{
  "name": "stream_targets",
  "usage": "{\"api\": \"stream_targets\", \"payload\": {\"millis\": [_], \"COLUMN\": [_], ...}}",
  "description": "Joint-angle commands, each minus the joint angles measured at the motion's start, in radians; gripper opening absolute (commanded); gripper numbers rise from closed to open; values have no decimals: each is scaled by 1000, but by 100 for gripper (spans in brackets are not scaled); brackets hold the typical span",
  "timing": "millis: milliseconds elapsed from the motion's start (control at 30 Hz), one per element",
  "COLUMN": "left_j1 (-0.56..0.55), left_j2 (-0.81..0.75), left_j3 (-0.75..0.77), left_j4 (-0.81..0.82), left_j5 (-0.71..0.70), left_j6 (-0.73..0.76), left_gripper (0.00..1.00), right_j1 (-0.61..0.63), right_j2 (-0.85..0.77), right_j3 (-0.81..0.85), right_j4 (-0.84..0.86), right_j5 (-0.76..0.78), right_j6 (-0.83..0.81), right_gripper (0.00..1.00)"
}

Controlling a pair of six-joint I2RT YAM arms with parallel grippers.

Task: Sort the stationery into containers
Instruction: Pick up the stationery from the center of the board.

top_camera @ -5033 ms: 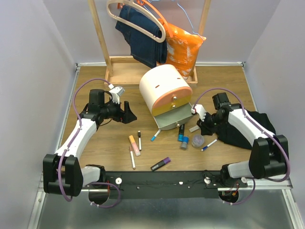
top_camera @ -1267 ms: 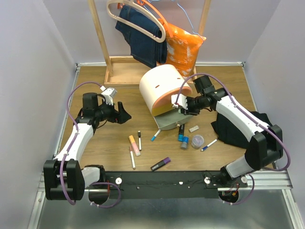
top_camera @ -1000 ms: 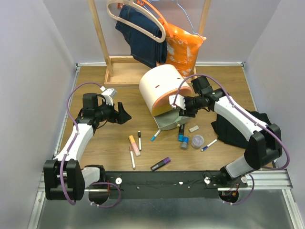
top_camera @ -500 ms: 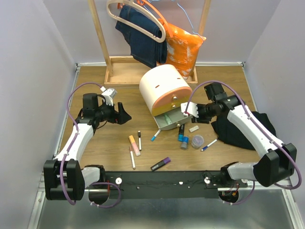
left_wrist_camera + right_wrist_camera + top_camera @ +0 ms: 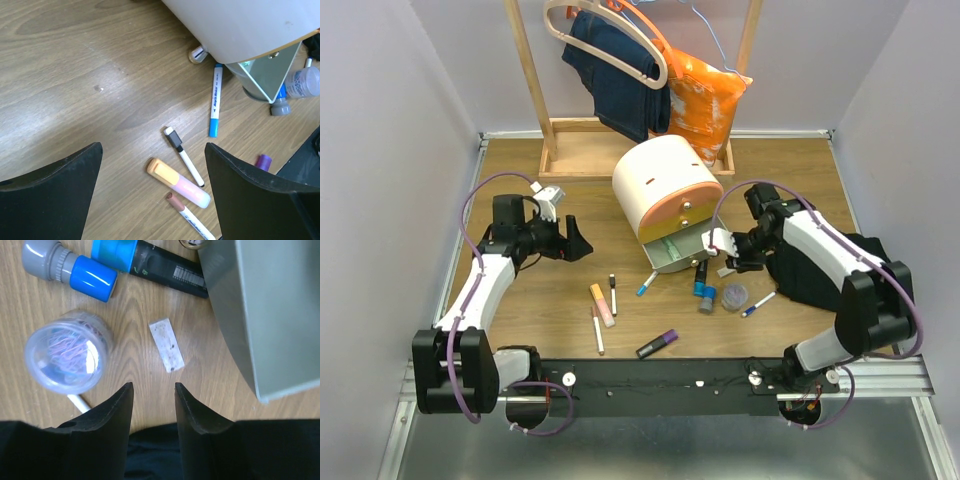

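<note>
The cream-white cabinet (image 5: 660, 180) has its lowest drawer (image 5: 677, 256) pulled open. My right gripper (image 5: 734, 258) is open and empty, low over the grey eraser (image 5: 727, 271), which lies just ahead of the fingertips in the right wrist view (image 5: 167, 345). Nearby lie a clear round tub (image 5: 68, 358), a black blue-capped marker (image 5: 160, 270) and a grey-blue item (image 5: 70, 267). My left gripper (image 5: 582, 240) is wide open and empty above an orange-pink highlighter (image 5: 178, 182), a black-capped pen (image 5: 183, 156) and a white pen (image 5: 187, 216). A blue pen (image 5: 215, 100) and a purple marker (image 5: 658, 343) lie on the table.
A dark folded cloth (image 5: 830, 270) lies right under my right arm. A wooden clothes rack (image 5: 620, 150) with jeans and an orange bag (image 5: 705, 100) stands behind the cabinet. A blue-and-white pen (image 5: 758, 303) lies beside the tub.
My right gripper has pulled back from the open drawer and come down to the right, over the eraser. The left arm has hardly moved.
</note>
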Motion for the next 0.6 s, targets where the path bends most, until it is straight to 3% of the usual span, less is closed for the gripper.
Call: {"api": "stream_targets", "payload": {"millis": [0, 567], "left_j1": [34, 85], "left_j2": [-15, -5], "left_j3": [25, 25], "left_j4": [-52, -63], "left_j5": [-1, -3], "left_j6": [37, 45], "left_gripper": [92, 92], "right_j1": [-3, -3], "right_j2": [92, 123], "right_j3": [7, -114], "right_j4": [51, 152], "right_j5": [-40, -27], "right_j6": [-77, -192], "right_gripper": [46, 47]}}
